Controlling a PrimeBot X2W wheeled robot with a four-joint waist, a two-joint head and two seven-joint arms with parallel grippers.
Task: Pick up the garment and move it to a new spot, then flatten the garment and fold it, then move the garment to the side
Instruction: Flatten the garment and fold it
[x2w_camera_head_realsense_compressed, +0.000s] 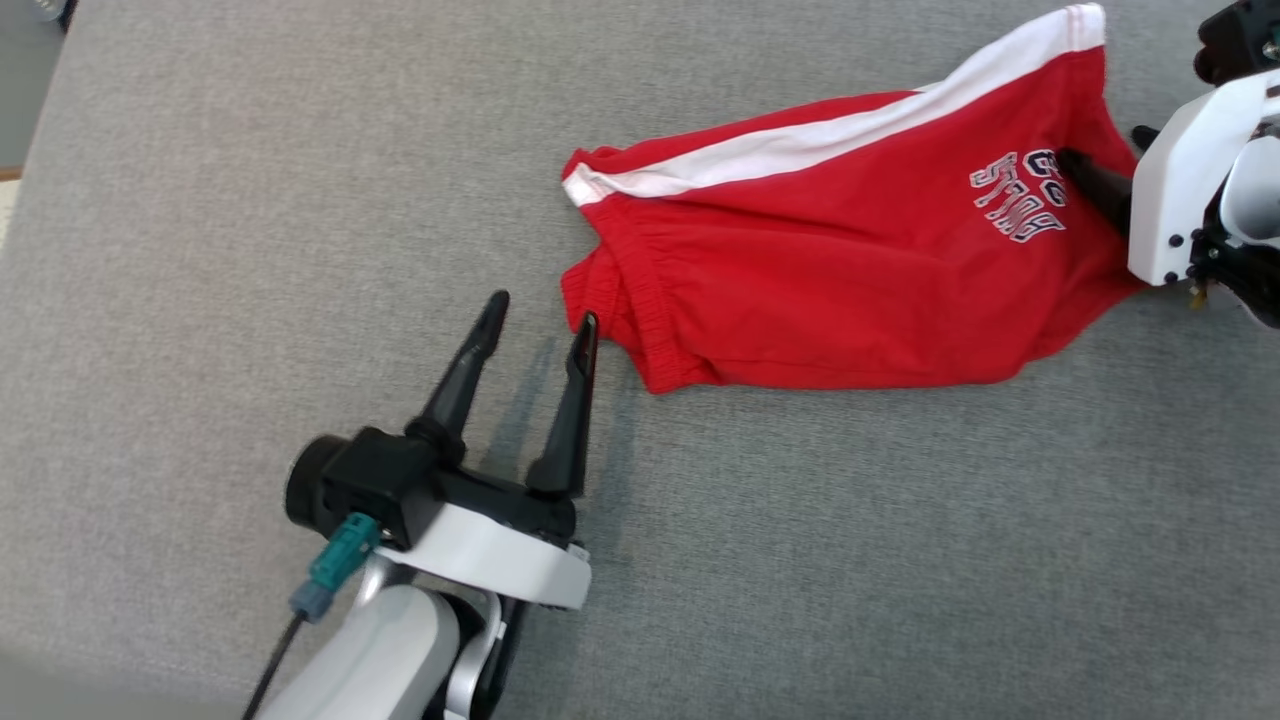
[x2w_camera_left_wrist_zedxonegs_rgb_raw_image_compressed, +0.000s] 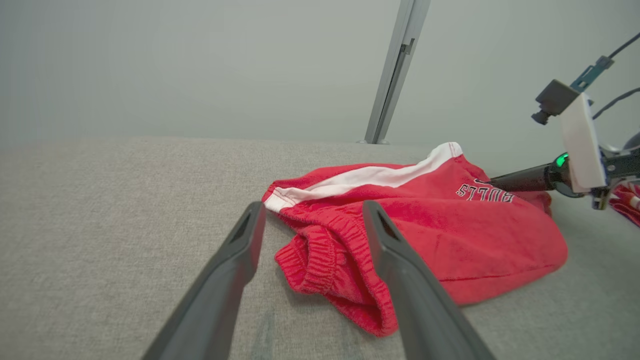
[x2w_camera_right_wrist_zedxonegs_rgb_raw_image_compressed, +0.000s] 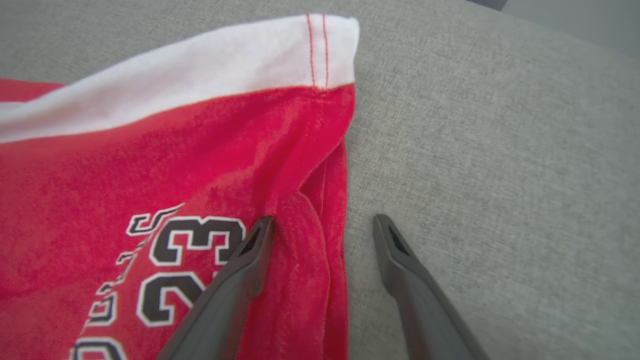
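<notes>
Loosely rumpled fuzzy red shorts (x2w_camera_head_realsense_compressed: 850, 290), white-striped, on grey woven surface (x2w_camera_head_realsense_compressed: 300, 200).

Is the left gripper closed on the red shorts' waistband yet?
No, the left gripper is open beside the red shorts, with bare grey surface showing between its fingers.

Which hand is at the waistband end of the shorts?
The left hand, open, just beside the gathered waistband. The right hand straddles the hem at the shorts' other end, by the number 23.

Right claw (x2w_camera_right_wrist_zedxonegs_rgb_raw_image_compressed: 324, 220), fingers (x2w_camera_right_wrist_zedxonegs_rgb_raw_image_compressed: 235, 280) apart, astride the hem of the red garment (x2w_camera_right_wrist_zedxonegs_rgb_raw_image_compressed: 150, 165).
</notes>
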